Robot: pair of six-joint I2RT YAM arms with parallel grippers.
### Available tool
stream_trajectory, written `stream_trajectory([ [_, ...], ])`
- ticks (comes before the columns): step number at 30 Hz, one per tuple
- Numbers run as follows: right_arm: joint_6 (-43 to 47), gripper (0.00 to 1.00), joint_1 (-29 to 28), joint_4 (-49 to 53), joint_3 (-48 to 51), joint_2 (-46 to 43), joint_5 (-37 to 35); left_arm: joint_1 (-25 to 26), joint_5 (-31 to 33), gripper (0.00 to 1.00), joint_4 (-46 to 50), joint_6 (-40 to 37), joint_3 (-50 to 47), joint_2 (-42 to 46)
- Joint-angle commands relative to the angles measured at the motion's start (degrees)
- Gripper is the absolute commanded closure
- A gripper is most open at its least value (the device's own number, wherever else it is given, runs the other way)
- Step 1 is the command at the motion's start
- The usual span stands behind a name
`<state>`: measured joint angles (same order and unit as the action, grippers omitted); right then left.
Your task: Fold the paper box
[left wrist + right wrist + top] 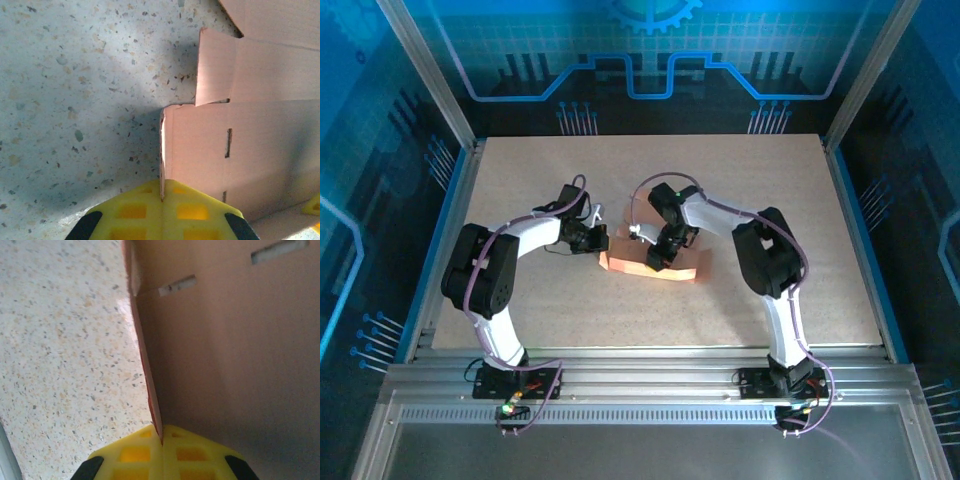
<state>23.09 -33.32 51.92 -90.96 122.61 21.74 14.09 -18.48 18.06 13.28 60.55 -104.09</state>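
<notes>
Yellow pads (131,210) of your left gripper (161,196) meet at the bottom of the left wrist view, pinched shut on an upright edge of the paper box (200,150). 2 narrow slots are cut in the panel beside that edge, and a flap (215,70) stands off above it. Your right gripper (162,439) is likewise clamped on a thin panel edge in the right wrist view, where 2 slots (177,285) show near the top. From above, you see the box lying near the middle of the table (770,200), with the left gripper at its left end and the right gripper over its middle. The tabletop is pale and finely speckled, beige under the overhead light. Ribbed aluminium rails (640,385) run along the near edge and carry both arm bases. Blue panels (740,40) printed with circuit lines and a gear close in 3 sides, held by slanting metal posts (425,70).
</notes>
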Motion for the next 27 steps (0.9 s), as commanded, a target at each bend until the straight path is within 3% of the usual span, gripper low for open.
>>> stream_trajectory([
  [1,-4.22,0.94,0.46,4.49,-2.12,2.58,-4.66,-0.12,-0.06,1.0,4.26,-1.98,-1.87,-0.76],
  [5,-5.05,0.78,0.03,1.09,-0.04,1.13,-8.13,-0.19,-0.06,1.0,4.51,-2.2,-1.76,-0.7],
  [7,-6.33,0.77,0.01,-1.63,1.49,-0.86,-10.12,-0.2,0.02,1.0,4.73,-2.34,-1.8,-0.51],
  [9,-7.09,0.65,0.23,-2.72,1.96,-2.06,-12.17,-0.24,0.2,1.0,4.95,-2.38,-1.84,-0.29],
  [10,-7.41,0.64,0.34,-3.16,2.16,-2.59,-13.4,-0.2,0.19,1.0,4.95,-2.4,-1.92,-0.16],
  [13,-7.6,0.54,0.74,-3.67,2.85,-3.84,-12.97,-0.29,0.35,1.0,5.14,-2.5,-1.88,-0.14],
  [18,-10.22,0.51,0.63,-4.81,3.4,-4.08,-14.73,-0.38,0.7,1.0,5.49,-2.63,-1.84,-0.01],
  [27,-11.93,0.5,-4.07,-6.78,4.43,-0.99,-35.44,-0.4,0.55,1.0,5.62,-2.96,-2.02,0.32],
])
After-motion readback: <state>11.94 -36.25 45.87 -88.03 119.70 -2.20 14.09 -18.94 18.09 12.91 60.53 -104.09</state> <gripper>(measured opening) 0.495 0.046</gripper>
